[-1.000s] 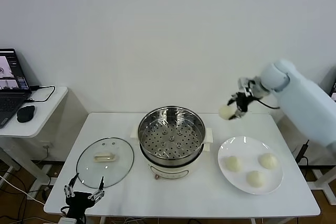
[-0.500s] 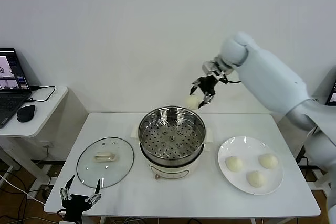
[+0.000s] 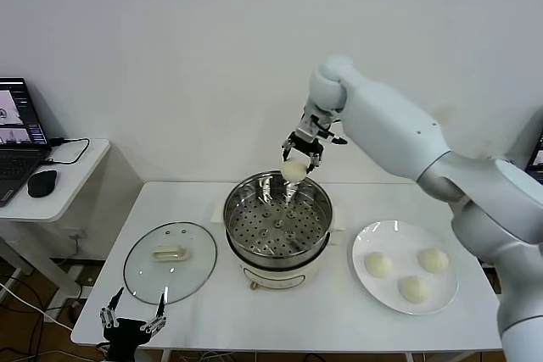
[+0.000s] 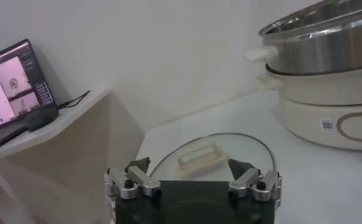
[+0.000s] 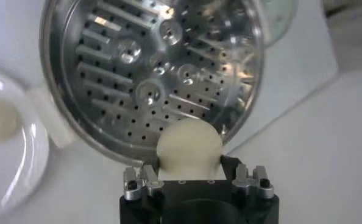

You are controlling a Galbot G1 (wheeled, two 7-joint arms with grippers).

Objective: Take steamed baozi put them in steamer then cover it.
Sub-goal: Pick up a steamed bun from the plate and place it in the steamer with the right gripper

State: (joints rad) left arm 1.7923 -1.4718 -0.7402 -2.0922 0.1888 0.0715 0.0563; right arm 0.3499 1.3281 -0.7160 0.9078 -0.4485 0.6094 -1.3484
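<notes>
1. Head view: a white table (image 3: 254,311) is seen carrying the steamer (image 3: 277,228), the cover (image 3: 170,262) and a white plate (image 3: 383,287); a side desk (image 3: 59,177) with a laptop (image 3: 15,137) and a mouse (image 3: 41,183) is placed to the robot's left.
2. The steamer is set at the table's middle, its lid off, and its perforated tray (image 3: 276,225) is exposed; no bun is seen lying on the tray.
3. The cover is laid flat on the table just to the left of the steamer, handle (image 3: 168,253) upward, apart from the pot.
4. The plate is set to the right of the steamer, and three steamed baozi (image 3: 377,264) are seen resting on it.
5. The right gripper (image 3: 299,158) is held above the far rim of the steamer, and a fourth bun (image 3: 293,170) is clamped between its fingers, hanging below them over the pot's far edge.
6. In the right wrist view the held bun (image 5: 189,143) is seen pinched between the fingers (image 5: 148,178), with the perforated tray (image 5: 150,73) directly beyond it; the bun is kept clear of the tray.
7. The left gripper (image 3: 133,321) is parked at the near edge of the table, beside the cover, and its fingers are spread wide with nothing between them.
8. In the left wrist view the spread fingers (image 4: 137,176) are seen in front of the cover (image 4: 211,155), without touching it, and the steamer (image 4: 327,73) is seen beyond.
</notes>
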